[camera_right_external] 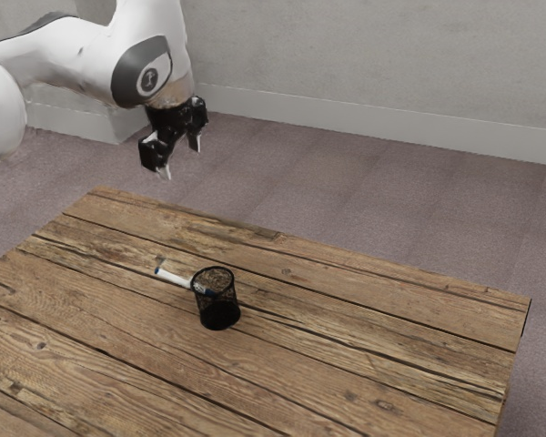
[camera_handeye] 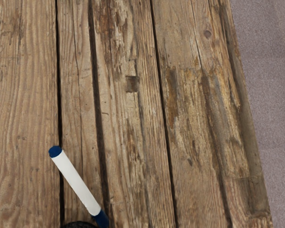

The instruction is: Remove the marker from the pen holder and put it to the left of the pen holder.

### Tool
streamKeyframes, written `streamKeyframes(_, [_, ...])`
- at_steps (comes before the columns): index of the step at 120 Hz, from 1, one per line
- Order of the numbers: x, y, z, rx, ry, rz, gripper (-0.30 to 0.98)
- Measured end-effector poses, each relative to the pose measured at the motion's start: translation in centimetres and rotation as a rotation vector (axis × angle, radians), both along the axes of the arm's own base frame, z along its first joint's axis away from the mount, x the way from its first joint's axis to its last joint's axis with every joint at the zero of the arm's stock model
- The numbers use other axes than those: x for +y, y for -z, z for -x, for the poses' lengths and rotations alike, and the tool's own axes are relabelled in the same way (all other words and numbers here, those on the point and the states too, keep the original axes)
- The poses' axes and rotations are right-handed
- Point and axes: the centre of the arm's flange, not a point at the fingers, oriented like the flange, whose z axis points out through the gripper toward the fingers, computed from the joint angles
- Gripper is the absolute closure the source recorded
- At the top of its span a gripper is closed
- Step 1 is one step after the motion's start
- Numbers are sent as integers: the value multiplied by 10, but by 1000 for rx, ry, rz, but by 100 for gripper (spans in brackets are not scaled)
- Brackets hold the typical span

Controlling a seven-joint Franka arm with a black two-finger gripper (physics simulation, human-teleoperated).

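Gripper (camera_right_external: 181, 157): wide, fingers spread, pointing down; upper left of the exterior frame, well apart from the marker (camera_handeye: 76, 185).
Marker: white barrel, blue at both ends; left of centre in the exterior frame, lower left in the wrist frame. Slanted, looks laid on the surface (camera_right_external: 364, 382) beside the pen holder (camera_right_external: 220, 315). One end seen through or behind the mesh in the exterior view; past the rim line in the wrist view. Contact with the mesh: can't tell.
Pen holder: black mesh cup, upright, just left of centre in the exterior frame; bit of dark rim at the lower edge of the wrist frame.
Surface: worn wood planks, dark gaps between, knots; across the lower part of the exterior frame.
Arm (camera_right_external: 82, 56): white, in from the upper left of the exterior frame.
Emblem (camera_right_external: 149, 82): round, on a dark arm panel, upper left; glyph too small to read.
Background: mauve-grey floor (camera_right_external: 346, 187), pale wall (camera_right_external: 364, 55) at the top.
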Motion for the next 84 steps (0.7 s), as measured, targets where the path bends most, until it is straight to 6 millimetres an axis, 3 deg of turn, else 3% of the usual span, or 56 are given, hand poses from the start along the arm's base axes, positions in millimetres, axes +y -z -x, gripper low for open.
streamKeyframes(4, [-2, -21, 7, 15, 25, 68, 8])
streamKeyframes(9, [13, -37, 15, 49, 35, 130, 7])
streamKeyframes(21, [39, -56, 33, 157, 86, 192, 4])
streamKeyframes(30, [75, -71, 48, 210, 151, 194, 3])
streamKeyframes(52, [92, -80, 68, 344, 415, 180, 1])
streamKeyframes(72, [90, -91, 74, 390, 643, 169, 1])
streamKeyframes(84, [110, -95, 77, 398, 716, 160, 0])
